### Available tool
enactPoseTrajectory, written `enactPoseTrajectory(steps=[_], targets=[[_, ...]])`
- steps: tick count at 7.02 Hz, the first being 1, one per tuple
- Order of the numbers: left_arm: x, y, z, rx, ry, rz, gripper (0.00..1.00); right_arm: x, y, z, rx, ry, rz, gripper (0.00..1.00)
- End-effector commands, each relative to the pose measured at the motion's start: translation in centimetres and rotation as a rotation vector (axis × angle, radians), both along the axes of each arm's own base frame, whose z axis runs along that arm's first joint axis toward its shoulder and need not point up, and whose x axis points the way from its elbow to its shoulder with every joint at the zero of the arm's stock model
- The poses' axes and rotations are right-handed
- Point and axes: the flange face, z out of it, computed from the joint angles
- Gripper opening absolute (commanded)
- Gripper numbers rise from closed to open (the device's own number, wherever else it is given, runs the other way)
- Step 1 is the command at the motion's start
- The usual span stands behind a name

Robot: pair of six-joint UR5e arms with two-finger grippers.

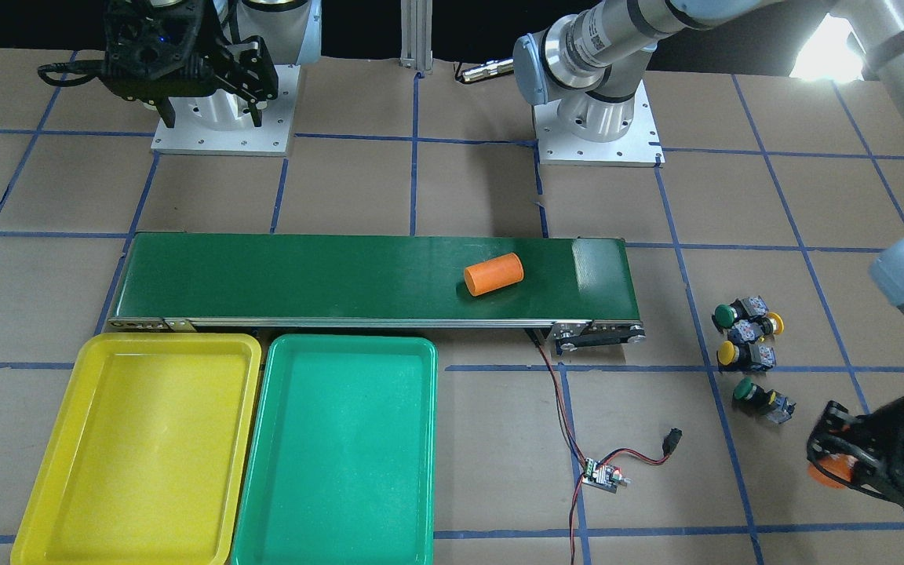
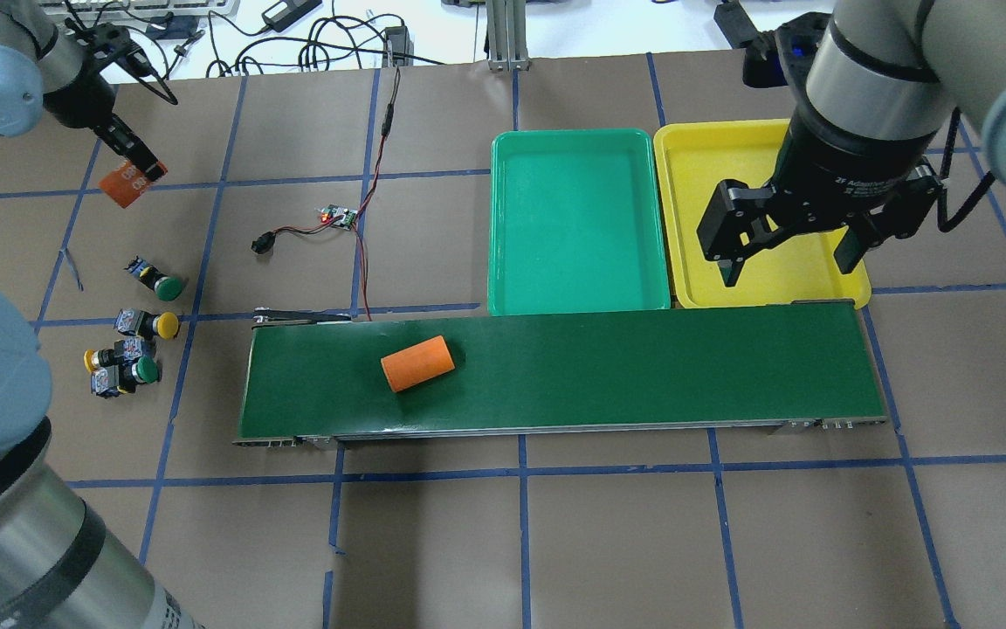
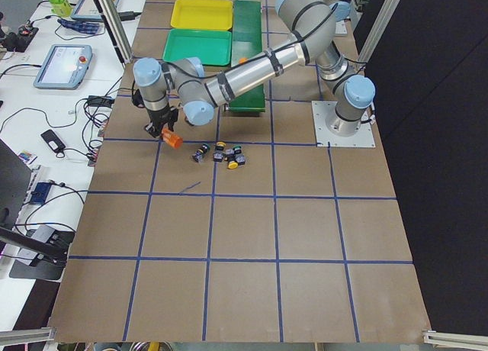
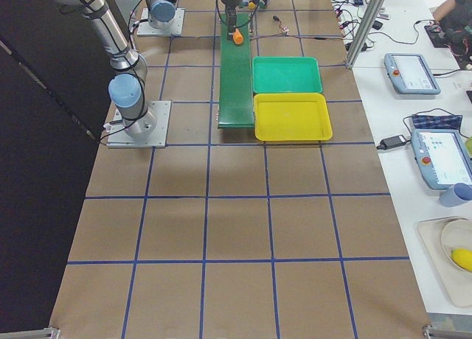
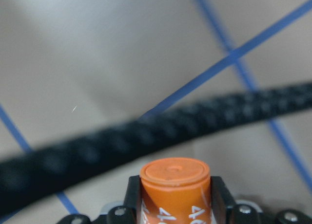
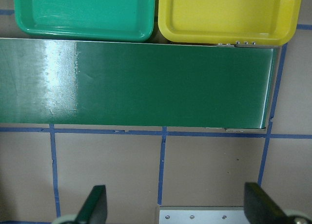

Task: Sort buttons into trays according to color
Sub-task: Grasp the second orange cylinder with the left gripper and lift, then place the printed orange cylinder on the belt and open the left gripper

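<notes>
**No button sorted yet; left tool taken up by a cylinder**

My left tool [image 2: 133, 172] is clamped on an orange cylinder [image 5: 175, 184], smooth, flat-capped and printed 4680, above the desk [image 1: 483, 188]; that is no button. My right tool [image 2: 787, 262] hangs with fingers spread wide and nothing between them, over the belt [image 1: 303, 275] end beside the yellow tray [image 1: 162, 447].

All four buttons [image 1: 749, 331] lie on the desk on the left arm's side, three bunched close, one green a little apart; they have glossy round caps, two yellow and two green, on blocky dark bodies. The yellow tray and the green tray [image 1: 342, 447], shallow, shiny and round-cornered, hold nothing; a second cylinder [image 1: 493, 274] lies on the glossy belt.

I judge sorting has not begun. Next I must put the held cylinder down, then pinch a button across its squared body; the domed cap looks slippery.
</notes>
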Motion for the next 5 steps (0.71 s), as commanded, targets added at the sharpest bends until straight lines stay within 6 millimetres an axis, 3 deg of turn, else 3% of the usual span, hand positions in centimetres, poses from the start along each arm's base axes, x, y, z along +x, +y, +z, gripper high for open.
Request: enactPoseTrajectory(steps=[1,2,3,5], targets=[[-11.5,10.0,-0.9,0.092,0.012,-0.237,0.01,-1.9,-0.6,-0.5,0.01,-0.007,-0.041,1.0],[-14.7,13.7,-1.2,0.078,-0.048,-0.34,0.01,-1.9,-0.7,-0.6,0.014,-0.007,-0.041,1.0],[-16.5,16.2,-1.5,0.09,-0.046,-0.398,0.01,-1.9,-0.6,-0.8,0.018,-0.005,-0.042,1.0],[-18.7,20.4,-1.5,0.075,-0.034,-0.565,0.01,-1.6,-0.5,-0.9,0.02,-0.008,-0.024,1.0]])
